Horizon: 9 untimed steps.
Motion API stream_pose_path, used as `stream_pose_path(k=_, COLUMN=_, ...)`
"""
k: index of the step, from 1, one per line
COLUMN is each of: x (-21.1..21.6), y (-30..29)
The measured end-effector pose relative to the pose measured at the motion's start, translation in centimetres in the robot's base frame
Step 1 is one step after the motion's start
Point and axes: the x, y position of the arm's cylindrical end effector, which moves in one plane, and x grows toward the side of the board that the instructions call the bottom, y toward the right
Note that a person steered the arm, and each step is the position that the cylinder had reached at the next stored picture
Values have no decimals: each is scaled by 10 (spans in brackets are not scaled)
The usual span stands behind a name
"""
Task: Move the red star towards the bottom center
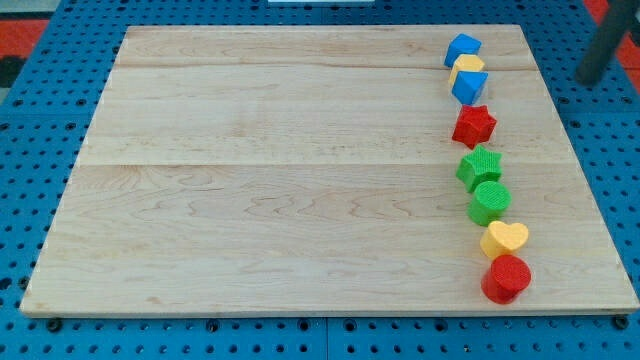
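Note:
The red star (474,125) lies on the wooden board (280,170) at the view's right, in a line of blocks running top to bottom. Above it sit a blue block (469,86), a yellow block (467,65) and another blue block (462,47). Below it lie a green star (480,166), a green cylinder (490,202), a yellow heart (505,239) and a red cylinder (507,279). The dark rod shows at the view's top right corner, off the board; my tip (592,78) is well to the right of the red star and slightly above it.
A blue pegboard surface (30,140) surrounds the board on all sides. The block line runs close to the board's right edge.

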Motion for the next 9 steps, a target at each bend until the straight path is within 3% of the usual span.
stream_pose_path(k=1, x=62, y=-39)
stream_pose_path(k=3, x=38, y=-79)
stream_pose_path(k=5, x=13, y=-251)
stream_pose_path(k=7, x=44, y=-206)
stream_pose_path(k=8, x=95, y=-287)
stream_pose_path(k=9, x=76, y=-302)
